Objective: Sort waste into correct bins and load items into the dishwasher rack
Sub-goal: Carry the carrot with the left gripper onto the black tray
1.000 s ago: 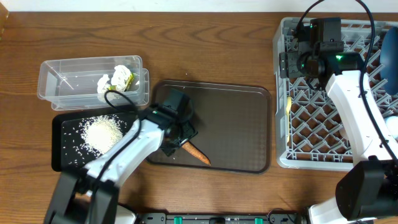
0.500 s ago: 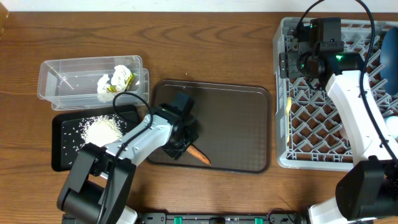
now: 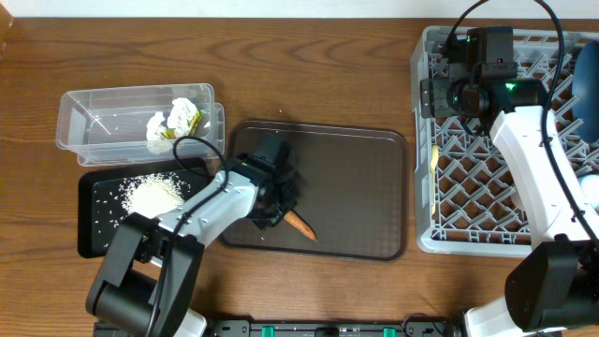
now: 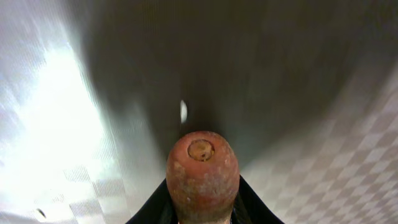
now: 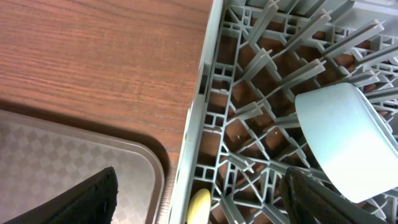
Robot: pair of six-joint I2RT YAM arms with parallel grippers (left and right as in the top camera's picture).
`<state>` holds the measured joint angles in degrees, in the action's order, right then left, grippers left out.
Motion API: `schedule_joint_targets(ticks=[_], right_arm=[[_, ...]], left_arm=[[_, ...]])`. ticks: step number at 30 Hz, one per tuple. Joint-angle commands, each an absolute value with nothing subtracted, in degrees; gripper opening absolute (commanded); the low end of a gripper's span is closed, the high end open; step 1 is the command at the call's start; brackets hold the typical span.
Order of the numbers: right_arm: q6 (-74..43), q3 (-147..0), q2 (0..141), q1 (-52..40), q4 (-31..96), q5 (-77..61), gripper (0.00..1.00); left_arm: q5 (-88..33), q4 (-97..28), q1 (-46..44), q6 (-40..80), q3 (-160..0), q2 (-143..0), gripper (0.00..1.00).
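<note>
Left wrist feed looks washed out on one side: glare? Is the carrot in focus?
Left wrist: strong glare on the brown tray at left, its surface blurred; the carrot is reasonably sharp. Overhead: evenly lit, sharp, no glare.

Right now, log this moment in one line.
left gripper: shut on small orange carrot, on brown serving tray | right gripper: open, over grey plastic dishwasher rack

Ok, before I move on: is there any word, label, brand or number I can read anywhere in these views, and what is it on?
No readable text in any view.
The clear tub, black tray, brown serving tray, dishwasher rack and carrot show no labels, brands, numbers or signs.
</note>
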<state>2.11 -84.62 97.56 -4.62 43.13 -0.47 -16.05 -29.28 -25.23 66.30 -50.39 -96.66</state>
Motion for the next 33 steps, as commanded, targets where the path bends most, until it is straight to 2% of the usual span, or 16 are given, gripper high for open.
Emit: schedule_joint_targets(ticks=[1, 13, 21, 33], right_arm=[[2.0, -84.7, 98.1, -4.6, 43.3, -0.9, 0.83], [2.0, -84.7, 98.1, -4.6, 43.2, -0.9, 0.84], [2.0, -84.7, 98.1, -4.5, 43.2, -0.2, 0.84], [2.0, -84.7, 98.1, -4.5, 43.1, -0.3, 0.84]], left_arm=[[-11.2, -29.2, -22.6, 62.6, -49.7, -96.5, 0.15], [-8.1, -30.0, -11.9, 45.7, -49.9, -79.6, 0.09], [10.3, -38.5, -0.8, 43.5, -49.9, -68.1, 0.09], [11.6, -39.4, 18.0, 43.7, -49.9, -77.5, 0.10]])
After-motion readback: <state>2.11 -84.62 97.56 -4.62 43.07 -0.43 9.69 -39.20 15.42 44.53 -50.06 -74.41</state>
